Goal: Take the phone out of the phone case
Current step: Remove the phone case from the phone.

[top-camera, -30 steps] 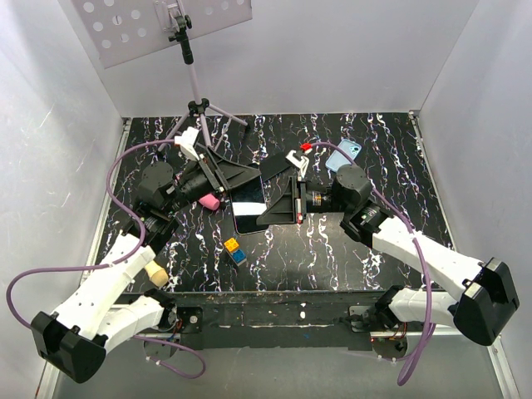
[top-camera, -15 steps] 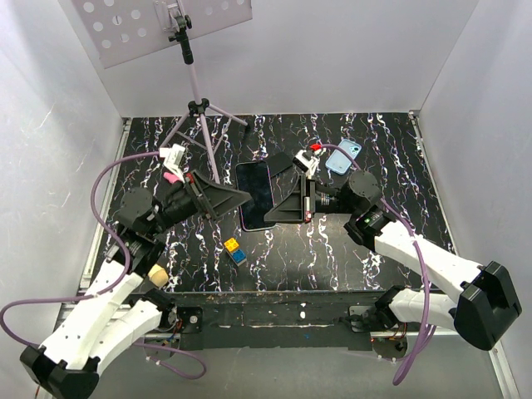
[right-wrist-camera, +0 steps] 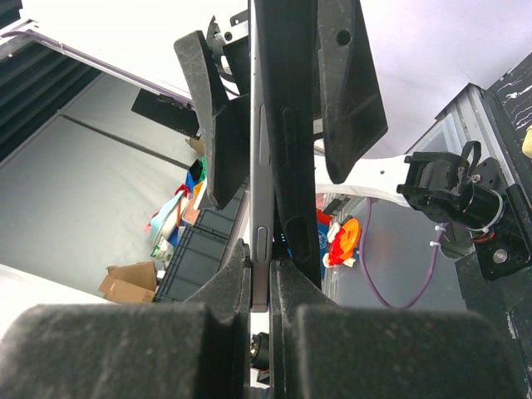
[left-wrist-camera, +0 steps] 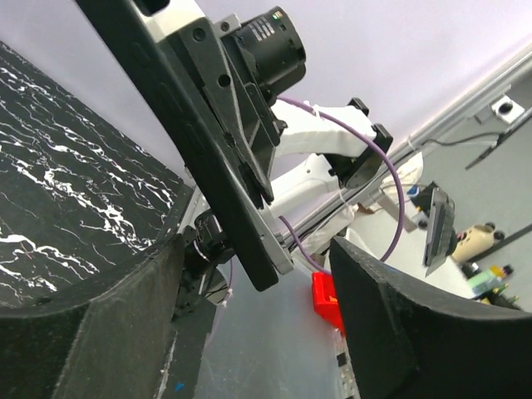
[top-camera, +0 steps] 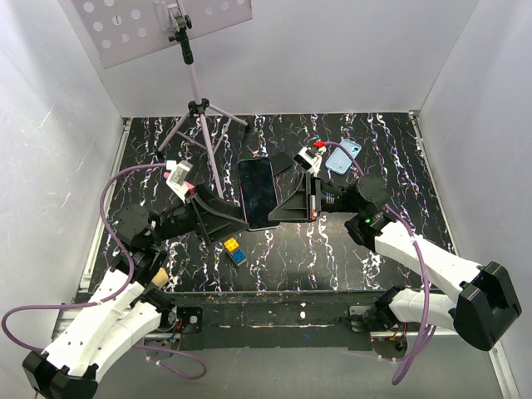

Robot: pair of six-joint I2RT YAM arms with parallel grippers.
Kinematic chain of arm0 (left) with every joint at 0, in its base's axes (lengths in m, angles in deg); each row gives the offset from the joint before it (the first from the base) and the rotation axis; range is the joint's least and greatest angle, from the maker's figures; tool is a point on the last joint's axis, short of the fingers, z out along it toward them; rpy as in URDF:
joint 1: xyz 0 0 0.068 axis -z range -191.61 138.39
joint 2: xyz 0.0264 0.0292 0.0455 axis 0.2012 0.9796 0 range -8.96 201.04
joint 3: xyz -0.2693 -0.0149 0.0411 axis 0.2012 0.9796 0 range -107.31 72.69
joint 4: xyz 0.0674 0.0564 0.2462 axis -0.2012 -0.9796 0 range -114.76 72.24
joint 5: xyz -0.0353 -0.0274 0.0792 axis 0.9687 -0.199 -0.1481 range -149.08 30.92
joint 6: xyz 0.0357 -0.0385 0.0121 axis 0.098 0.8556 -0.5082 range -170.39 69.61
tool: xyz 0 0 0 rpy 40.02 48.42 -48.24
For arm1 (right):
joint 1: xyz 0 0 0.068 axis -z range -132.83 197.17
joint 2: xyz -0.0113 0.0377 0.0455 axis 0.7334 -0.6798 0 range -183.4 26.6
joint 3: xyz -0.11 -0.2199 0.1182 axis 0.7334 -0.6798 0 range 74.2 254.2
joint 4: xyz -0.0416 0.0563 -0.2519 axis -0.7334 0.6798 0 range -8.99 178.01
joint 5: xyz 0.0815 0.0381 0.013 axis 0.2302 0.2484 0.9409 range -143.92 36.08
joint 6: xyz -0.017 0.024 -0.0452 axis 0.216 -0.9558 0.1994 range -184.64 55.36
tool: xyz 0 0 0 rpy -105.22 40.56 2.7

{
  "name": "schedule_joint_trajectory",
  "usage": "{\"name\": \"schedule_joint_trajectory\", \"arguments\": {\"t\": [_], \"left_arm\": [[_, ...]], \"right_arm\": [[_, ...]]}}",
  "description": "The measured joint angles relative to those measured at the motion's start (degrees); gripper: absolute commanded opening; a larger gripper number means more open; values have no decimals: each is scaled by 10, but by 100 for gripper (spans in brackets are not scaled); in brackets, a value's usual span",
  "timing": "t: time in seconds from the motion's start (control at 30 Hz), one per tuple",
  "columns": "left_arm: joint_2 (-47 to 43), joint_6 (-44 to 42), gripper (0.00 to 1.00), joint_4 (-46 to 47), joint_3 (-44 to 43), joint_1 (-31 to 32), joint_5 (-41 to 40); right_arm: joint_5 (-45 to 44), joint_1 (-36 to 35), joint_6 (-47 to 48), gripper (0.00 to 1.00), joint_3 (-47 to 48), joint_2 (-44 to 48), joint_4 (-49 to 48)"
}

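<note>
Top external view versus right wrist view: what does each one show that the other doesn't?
Only the top external view shows the light blue phone case lying on the table and the coloured blocks. Only the right wrist view shows the phone edge-on, with its side buttons. Both show the right gripper clamping the phone.

No legible text, brand or number is found in any view; faint white print is seen on a black cylindrical motor housing (left-wrist-camera: 270, 37), but it cannot be read.
</note>
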Motion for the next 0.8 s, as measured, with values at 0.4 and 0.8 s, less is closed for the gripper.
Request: {"name": "schedule_joint_trajectory", "arguments": {"t": [0.4, 0.8], "left_arm": [[1, -39, 46, -2, 0, 0, 43], [6, -72, 31, -49, -14, 0, 50]], "right_arm": [[6, 0, -33, 1, 0, -5, -42], [5, 4, -51, 1, -10, -12, -66]]}}
